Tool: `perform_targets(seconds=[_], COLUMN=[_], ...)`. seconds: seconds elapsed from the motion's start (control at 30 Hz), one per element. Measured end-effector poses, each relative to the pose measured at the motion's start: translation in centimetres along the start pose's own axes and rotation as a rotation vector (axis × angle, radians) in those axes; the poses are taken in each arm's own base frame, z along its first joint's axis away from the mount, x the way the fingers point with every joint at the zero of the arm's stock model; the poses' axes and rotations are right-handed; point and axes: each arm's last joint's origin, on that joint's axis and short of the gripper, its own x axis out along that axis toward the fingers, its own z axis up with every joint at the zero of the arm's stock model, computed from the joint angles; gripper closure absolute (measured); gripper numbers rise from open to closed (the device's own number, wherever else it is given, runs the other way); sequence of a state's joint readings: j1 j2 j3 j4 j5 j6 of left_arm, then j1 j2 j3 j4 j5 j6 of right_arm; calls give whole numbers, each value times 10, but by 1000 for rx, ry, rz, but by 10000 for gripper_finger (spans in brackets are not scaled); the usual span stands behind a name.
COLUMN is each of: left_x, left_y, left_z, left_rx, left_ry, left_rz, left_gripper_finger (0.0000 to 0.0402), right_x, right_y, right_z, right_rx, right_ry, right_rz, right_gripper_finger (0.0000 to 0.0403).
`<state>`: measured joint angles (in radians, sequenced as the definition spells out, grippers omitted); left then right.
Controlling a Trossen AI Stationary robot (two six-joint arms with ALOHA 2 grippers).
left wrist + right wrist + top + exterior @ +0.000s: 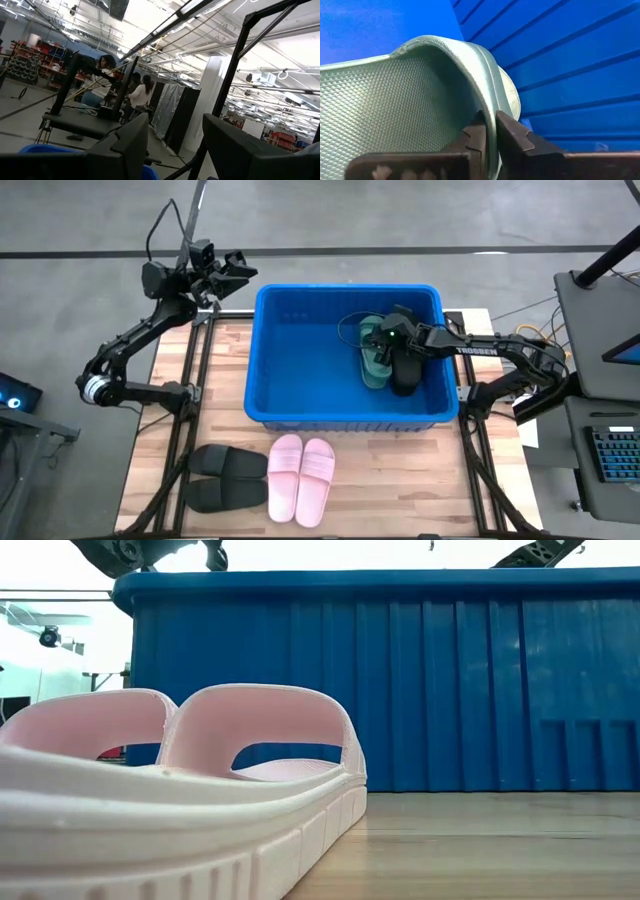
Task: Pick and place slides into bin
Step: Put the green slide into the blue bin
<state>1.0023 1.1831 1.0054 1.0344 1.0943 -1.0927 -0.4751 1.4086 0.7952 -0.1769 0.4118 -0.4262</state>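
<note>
Right gripper (490, 131) inside the blue bin (300, 330), fingers pinched on the strap of a pale green slide (420, 95), close against the bin's right wall. A second, black slide (373, 352) lies beside it in the bin. Left gripper (232, 268) raised beyond the bin's far left corner, fingers (127, 145) apart, holding nothing. Bin sits mid-table on the wooden table (400, 480). Near side of the table, in front of the bin: black pair (225, 478) left, light pink pair (300, 478) just beside it. People (140, 95) stand in the room beyond.
</note>
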Motion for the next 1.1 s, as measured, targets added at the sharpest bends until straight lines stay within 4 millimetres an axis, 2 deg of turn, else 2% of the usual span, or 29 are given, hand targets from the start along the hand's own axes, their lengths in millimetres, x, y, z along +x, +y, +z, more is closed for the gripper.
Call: perform_targets(seconds=[0.23,0.67,1.1], left_x=[0,0,0], left_y=[-1,-1,-1], left_z=[0,0,0], left_rx=[0,-1,-1], left_ry=[0,16,27], left_rz=[-1,-10,-16], left_gripper_finger=[228,228,228], right_x=[-4,-18,-21], right_y=[-3,-17,-19], right_z=[3,22,22], right_rx=[-5,2,75], right_ry=[48,67,96], right_rz=[25,86,91], right_gripper_finger=[340,291,271])
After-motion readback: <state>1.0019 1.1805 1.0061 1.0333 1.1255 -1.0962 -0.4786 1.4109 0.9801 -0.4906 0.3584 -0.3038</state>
